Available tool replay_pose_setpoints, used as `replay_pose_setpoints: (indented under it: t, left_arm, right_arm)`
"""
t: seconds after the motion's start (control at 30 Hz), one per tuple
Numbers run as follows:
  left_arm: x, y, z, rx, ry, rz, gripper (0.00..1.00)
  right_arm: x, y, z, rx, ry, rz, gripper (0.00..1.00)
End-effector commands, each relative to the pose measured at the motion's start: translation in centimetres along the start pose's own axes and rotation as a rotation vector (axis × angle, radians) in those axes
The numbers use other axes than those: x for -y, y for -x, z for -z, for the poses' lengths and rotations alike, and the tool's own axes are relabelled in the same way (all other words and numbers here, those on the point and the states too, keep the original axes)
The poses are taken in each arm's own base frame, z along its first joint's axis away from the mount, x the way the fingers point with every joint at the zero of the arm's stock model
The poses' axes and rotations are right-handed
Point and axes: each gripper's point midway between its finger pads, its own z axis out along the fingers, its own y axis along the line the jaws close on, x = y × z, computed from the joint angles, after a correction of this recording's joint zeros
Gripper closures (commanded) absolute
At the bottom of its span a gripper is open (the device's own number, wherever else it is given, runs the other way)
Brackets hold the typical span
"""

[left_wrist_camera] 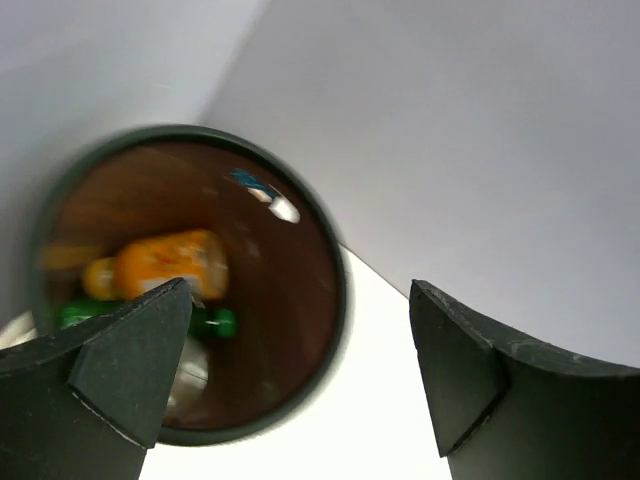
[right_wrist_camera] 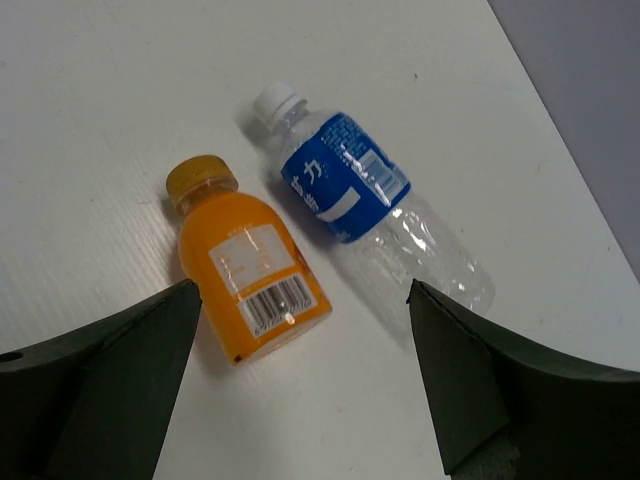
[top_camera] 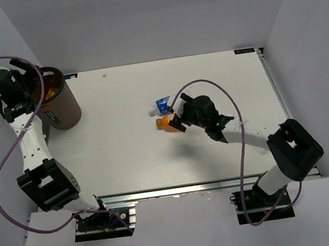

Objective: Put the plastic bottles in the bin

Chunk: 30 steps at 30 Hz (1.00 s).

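Bin (top_camera: 66, 114) stood at the far-left corner of the table (top_camera: 127, 164). The left gripper (left_wrist_camera: 300, 375) hung right over its mouth, jaws spread wide with nothing between them. The left wrist view showed a binned orange bottle (left_wrist_camera: 165, 265) lying inside above something green (left_wrist_camera: 215, 322), too blurred to name. Toward the middle of the table lay two bottles not yet binned. Both were on their sides, just beside each other without touching, caps pointing the same way. In the right wrist view the orange juice bottle (right_wrist_camera: 250, 280) was on the left and the blue-labelled bottle (right_wrist_camera: 350, 185) on the right. The right gripper (right_wrist_camera: 300, 390) hovered over them, fully open and holding nothing.

Trouble would most likely have come from that closeness. A finger coming down between the pair could have knocked the clear one, and a round bottle on a hard flat top rolls readily. The carry looked long, too. The bin was tall and well apart from the right arm, so a low approach could have struck the rim and tipped it. The left arm also sat in the way above it.

The tabletop was plain white and faintly ribbed, boxed in by pale grey walls (top_camera: 151, 21) on three sides.
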Motion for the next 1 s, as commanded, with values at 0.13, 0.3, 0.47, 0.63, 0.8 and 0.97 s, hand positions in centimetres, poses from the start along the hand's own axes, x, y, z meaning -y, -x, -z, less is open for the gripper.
replay_pose_setpoints:
  t: [0.13,0.3,0.47,0.63,0.8,0.97]
  left_arm:
    - [7.2,0.1,3.7,0.017,-0.182,-0.05,0.02]
    - [10.8,-1.0,6.4,0.041,-0.237,-0.087,0.02]
    - [13.4,-4.2,8.0,-0.006,-0.333,-0.102,0.02]
    - [14.5,-6.8,9.0,-0.061,-0.408,-0.075,0.02]
    - [15.9,-11.1,9.7,-0.144,-0.491,-0.056,0.02]
    - [16.2,-14.0,9.6,-0.216,-0.516,-0.057,0.02]
  right_arm:
    - [-1.3,0.3,-4.1,-0.027,0.209,0.128,0.11]
    - [-2.7,-1.8,-4.8,-0.067,0.247,0.101,0.11]
    - [-3.7,-3.5,-4.7,-0.115,0.265,0.055,0.11]
    - [-3.8,-5.5,-5.3,-0.161,0.232,0.035,0.12]
    - [-4.1,-6.4,-5.8,-0.195,0.234,0.009,0.2]
    - [-3.9,-5.7,-5.4,-0.145,0.203,-0.013,0.38]
